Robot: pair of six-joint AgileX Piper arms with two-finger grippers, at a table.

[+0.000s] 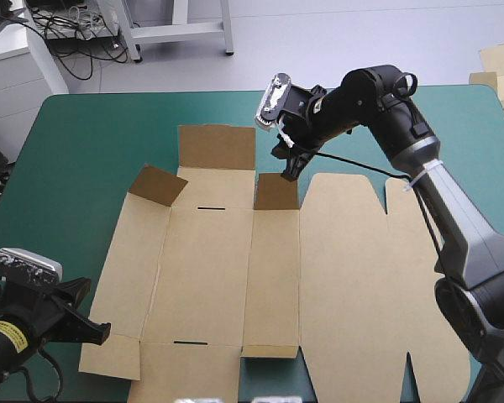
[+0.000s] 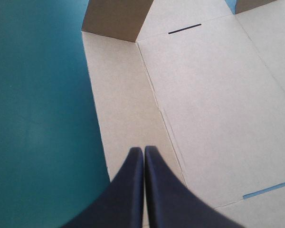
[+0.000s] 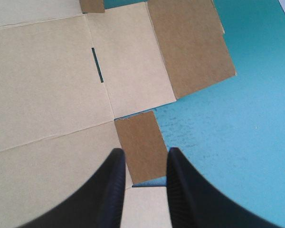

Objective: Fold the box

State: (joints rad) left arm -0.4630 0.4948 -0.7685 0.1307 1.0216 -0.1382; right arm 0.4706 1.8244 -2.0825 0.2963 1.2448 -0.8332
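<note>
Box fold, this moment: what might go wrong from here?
1. The right gripper is partly open in the air above a small raised flap; closing off-centre may crease it or drag the box.
2. The left gripper is shut over the box's near left part. It is not pressing down, so the box may slide when the flap is pulled.

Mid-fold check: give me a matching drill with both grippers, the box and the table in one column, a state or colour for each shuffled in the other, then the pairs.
1. left gripper
2. right gripper
3. box
4. table

A. partly open, in the air above a raised flap
B. teal-green
C. shut, over the brown sheet's left edge
D. brown, lying mostly flat

Pairs: 1-C, 2-A, 3-D, 4-B
</note>
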